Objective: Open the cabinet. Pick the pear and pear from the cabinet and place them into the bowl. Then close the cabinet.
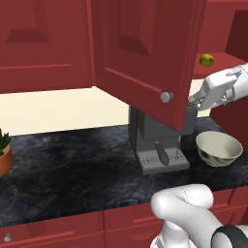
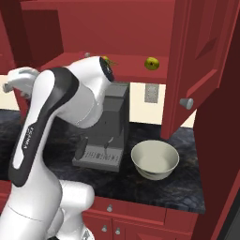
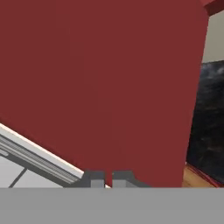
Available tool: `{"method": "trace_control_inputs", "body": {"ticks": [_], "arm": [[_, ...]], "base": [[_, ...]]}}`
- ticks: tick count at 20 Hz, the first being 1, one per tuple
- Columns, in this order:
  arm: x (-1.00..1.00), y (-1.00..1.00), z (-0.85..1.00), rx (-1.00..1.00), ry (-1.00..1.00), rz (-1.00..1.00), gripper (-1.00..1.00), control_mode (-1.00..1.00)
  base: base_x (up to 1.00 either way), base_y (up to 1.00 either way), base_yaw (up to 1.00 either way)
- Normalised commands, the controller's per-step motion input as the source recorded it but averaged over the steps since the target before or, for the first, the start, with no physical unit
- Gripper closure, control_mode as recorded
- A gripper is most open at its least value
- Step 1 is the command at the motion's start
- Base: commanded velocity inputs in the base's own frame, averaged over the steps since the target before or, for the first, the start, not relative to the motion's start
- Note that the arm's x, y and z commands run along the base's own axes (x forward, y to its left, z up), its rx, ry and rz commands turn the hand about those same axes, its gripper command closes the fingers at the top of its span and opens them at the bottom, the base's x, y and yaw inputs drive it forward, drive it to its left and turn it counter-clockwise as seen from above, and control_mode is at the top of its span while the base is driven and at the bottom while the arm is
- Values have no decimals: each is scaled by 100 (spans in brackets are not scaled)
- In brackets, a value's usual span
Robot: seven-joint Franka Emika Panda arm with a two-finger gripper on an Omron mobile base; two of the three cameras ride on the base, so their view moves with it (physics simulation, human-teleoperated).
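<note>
The left door of the cabinet (image 1: 145,58) stands only partly open, so opening isn't done yet. The gripper (image 1: 194,100) hangs behind the left door's edge, jaws nearly shut, holding nothing. One pear (image 2: 151,63) and its twin (image 2: 105,59) sit on the shelf; the bowl (image 2: 155,161) waits on the bench (image 1: 72,169). Next: keep jaws shut, push the left door further open.

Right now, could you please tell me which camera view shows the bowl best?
The right base view: the bowl sits whole on the counter beside the coffee machine, its pale inside open to the camera. The left base view also shows the bowl, farther right near the frame edge, with dark marks on its side.
</note>
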Motion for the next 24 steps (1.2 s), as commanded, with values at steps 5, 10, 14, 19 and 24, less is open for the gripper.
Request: {"method": "trace_control_inputs", "body": {"ticks": [5,10,14,19,24], "arm": [[12,100,0,0,-12,0,100,-100],[14,86,0,0,-7,0,100,-100],[14,70,0,0,-2,0,100,-100],[1,32,0,0,-2,0,100,-100],[0,4,4,0,0,0,100,-100]], "base": [[0,0,0],[0,0,0],[0,0,0],[0,0,0],[0,0,0]]}}
